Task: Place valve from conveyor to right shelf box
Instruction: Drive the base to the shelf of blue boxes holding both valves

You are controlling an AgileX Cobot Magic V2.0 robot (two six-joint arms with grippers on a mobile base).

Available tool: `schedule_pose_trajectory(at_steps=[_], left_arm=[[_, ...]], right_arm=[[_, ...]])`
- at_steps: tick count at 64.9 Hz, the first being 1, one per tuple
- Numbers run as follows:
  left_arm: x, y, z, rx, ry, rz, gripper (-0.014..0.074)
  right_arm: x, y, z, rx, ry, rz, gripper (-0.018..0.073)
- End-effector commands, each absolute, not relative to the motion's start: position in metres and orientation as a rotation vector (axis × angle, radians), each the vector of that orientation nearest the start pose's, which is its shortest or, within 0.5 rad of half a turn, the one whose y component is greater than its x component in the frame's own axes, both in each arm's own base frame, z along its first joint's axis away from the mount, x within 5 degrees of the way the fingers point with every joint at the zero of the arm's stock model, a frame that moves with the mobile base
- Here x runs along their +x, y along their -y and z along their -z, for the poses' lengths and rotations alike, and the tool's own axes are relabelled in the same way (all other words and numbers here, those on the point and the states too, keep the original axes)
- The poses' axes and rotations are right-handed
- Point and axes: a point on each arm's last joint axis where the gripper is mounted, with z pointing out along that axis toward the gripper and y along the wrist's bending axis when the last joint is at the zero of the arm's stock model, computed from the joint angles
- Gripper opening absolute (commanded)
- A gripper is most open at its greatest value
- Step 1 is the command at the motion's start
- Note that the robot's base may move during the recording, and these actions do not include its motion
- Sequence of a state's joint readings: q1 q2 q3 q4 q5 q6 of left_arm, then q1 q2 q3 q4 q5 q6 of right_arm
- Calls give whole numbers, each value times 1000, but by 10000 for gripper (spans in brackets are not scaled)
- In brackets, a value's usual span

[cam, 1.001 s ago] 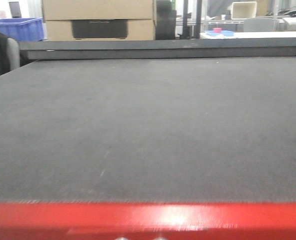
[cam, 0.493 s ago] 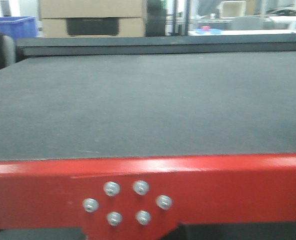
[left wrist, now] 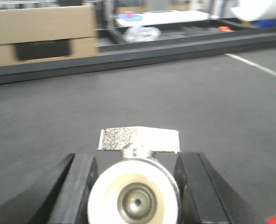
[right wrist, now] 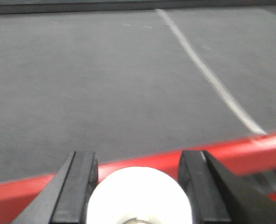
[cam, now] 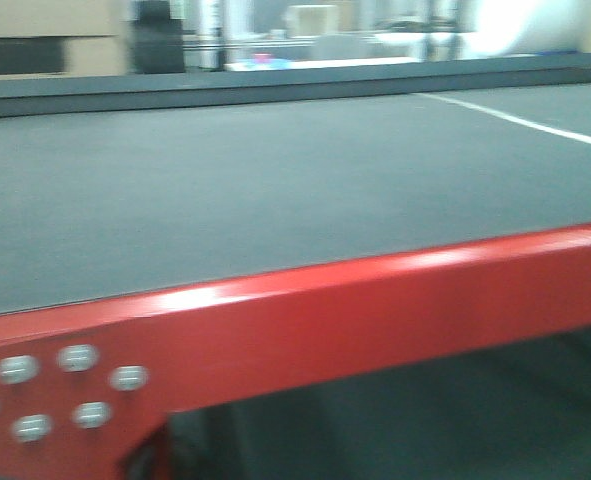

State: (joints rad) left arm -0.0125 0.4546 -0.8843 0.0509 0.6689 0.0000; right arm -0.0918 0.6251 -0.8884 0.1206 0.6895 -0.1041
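In the left wrist view my left gripper (left wrist: 135,159) is shut on a valve (left wrist: 134,196). Its round white end faces the camera and its flat silver handle (left wrist: 138,139) sticks up above the black fingers (left wrist: 79,186). It hangs over the dark grey conveyor (left wrist: 128,93). In the right wrist view my right gripper (right wrist: 138,163) grips a second valve (right wrist: 138,193), of which only the round white end shows. It sits over the conveyor's red front frame (right wrist: 25,189). Neither gripper shows in the front view, where the conveyor (cam: 275,190) fills the middle. No shelf box is in view.
The red frame (cam: 375,310) with several bolts (cam: 75,357) runs along the belt's near edge. A dark rail (cam: 275,85) bounds the far edge. A white line (cam: 535,125) crosses the belt at right. A cardboard box (left wrist: 39,35) stands beyond the rail.
The front view has pulled back from the belt and swung right. The red frame now sits higher and slanted, the bolts have shifted left, and the white line has come into view.
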Motion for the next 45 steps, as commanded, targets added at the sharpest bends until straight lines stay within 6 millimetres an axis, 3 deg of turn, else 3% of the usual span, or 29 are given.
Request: schedule_pose_trajectory(at_steps=[1, 45], left_arm=[[59, -2, -418, 22, -1655, -44, -111], [59, -2, -418, 22, -1655, -44, -111]], right_arm=[[107, 4, -406, 28, -1821, 16, -162], [107, 4, -406, 28, -1821, 16, -162]])
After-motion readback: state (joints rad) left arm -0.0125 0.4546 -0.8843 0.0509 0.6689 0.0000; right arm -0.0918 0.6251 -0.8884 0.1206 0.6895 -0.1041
